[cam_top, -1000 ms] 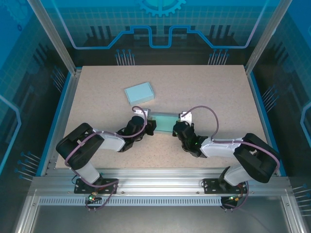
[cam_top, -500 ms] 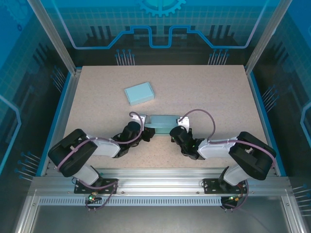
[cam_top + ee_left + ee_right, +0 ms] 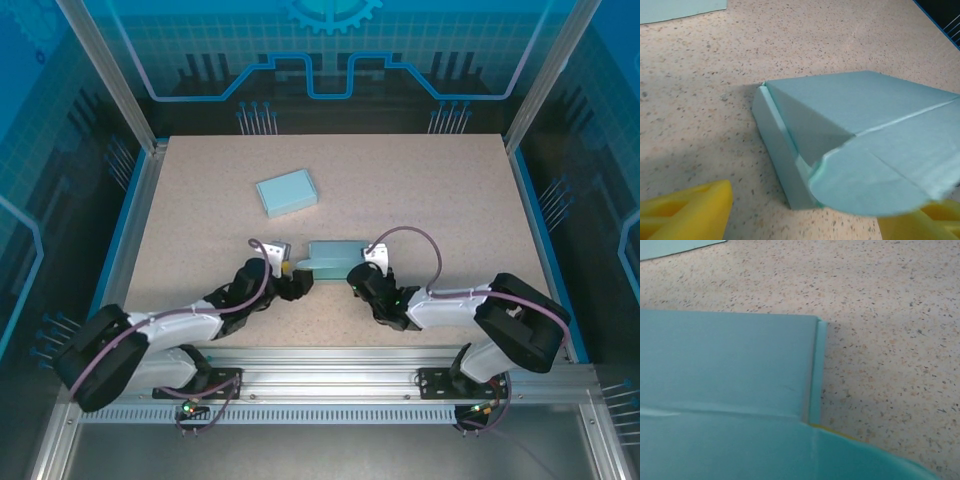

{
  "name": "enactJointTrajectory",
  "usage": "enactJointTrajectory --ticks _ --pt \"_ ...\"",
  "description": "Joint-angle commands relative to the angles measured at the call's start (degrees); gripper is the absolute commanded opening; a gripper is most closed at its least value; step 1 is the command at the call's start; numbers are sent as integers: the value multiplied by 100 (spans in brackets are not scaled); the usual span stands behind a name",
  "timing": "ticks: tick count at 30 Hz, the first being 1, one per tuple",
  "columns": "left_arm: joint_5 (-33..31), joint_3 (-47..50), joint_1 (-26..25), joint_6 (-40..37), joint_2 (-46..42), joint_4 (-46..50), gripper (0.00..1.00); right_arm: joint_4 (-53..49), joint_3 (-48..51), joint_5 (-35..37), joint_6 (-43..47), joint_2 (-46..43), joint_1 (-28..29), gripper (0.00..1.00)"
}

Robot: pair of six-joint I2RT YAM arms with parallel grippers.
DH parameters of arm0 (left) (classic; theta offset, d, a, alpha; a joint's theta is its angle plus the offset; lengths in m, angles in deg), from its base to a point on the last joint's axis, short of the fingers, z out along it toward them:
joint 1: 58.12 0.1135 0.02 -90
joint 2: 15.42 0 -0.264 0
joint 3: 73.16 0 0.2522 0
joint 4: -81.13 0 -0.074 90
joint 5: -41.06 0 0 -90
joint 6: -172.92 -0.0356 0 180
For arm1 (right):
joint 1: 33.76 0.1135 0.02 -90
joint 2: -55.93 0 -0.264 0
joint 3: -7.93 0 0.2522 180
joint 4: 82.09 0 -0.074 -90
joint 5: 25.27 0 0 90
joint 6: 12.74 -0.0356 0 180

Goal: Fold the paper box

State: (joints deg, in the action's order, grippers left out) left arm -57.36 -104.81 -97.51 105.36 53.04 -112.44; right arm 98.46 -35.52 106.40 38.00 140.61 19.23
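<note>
Lying near the middle of the table (image 3: 430,190), the paper box (image 3: 333,256) is flanked by both arms. The left gripper (image 3: 297,277) is spread wide, with nothing held; how the right gripper (image 3: 355,283) stands at the box's end cannot be told.

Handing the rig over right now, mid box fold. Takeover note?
Left gripper: open, yellow fingers wide apart at the paper box's left end.
Right gripper: at its right end, grip hidden by the box, state unclear.
Done: walls up, lid folded over. A second folded box lies farther back.
Left: rounded flap looks untucked; likely tuck it.
</note>
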Motion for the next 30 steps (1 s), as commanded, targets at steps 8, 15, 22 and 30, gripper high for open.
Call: enactJointTrajectory --ticks 8,15,22,30 --pt "-45 329 -69 1047 -2259 2665 91 -1728 -263 374 -394 -461 570 79" --pt "-347 7 -73 1547 -3645 3947 99 -3275 -810 690 -506 -963 1083 100" --pt "-1110 -727 -66 1396 -3864 4236 99 -4661 -1306 629 -527 -2045 1511 100" --pt "-1598 -1423 -26 329 -3036 3679 99 -4922 -1106 812 -1038 -3873 1283 100"
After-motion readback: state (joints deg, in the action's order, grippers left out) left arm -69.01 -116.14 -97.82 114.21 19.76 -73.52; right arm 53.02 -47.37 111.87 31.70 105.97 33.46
